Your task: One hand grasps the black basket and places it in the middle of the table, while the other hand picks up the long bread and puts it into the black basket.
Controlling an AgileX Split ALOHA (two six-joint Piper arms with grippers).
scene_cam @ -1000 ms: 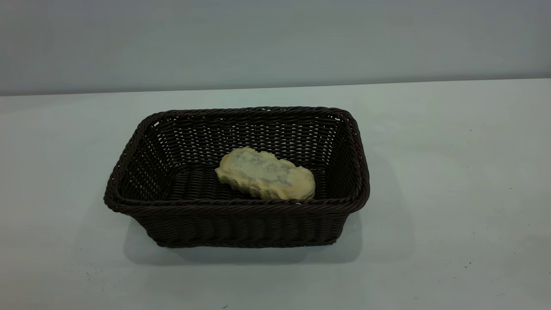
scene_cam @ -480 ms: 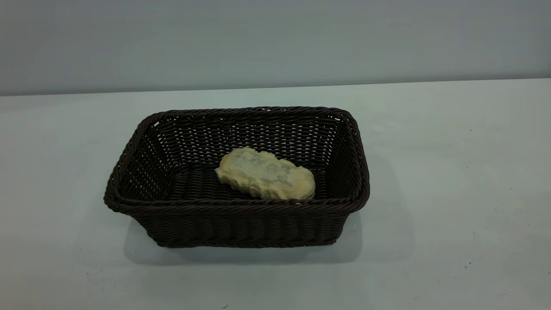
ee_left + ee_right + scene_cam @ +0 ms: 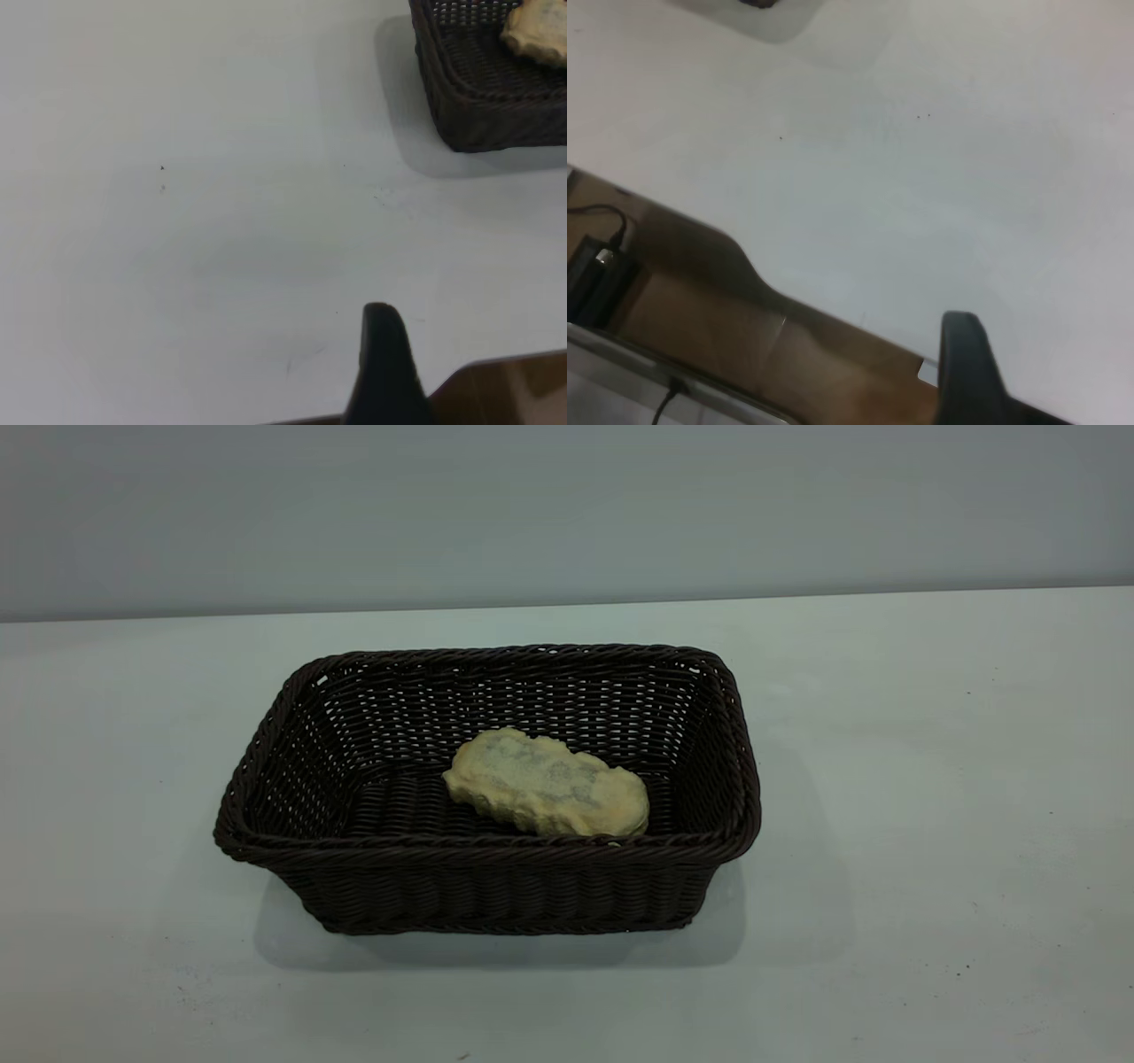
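Observation:
The black basket point(image 3: 487, 850) stands in the middle of the white table point(image 3: 930, 779). The long bread point(image 3: 546, 782) lies inside it, pale underside up, towards the basket's right half. Neither arm shows in the exterior view. In the left wrist view, part of my left gripper point(image 3: 383, 354) hangs over the table's near edge, far from the basket point(image 3: 478, 97) and the bread point(image 3: 536, 31). In the right wrist view, part of my right gripper point(image 3: 966, 354) is also at the table's edge, and only a sliver of the basket point(image 3: 757, 3) shows.
The table's edge and brown floor point(image 3: 700, 328) show beside both grippers. A black box with cables point(image 3: 598, 270) sits below the table on the right arm's side. A grey wall point(image 3: 567, 514) stands behind the table.

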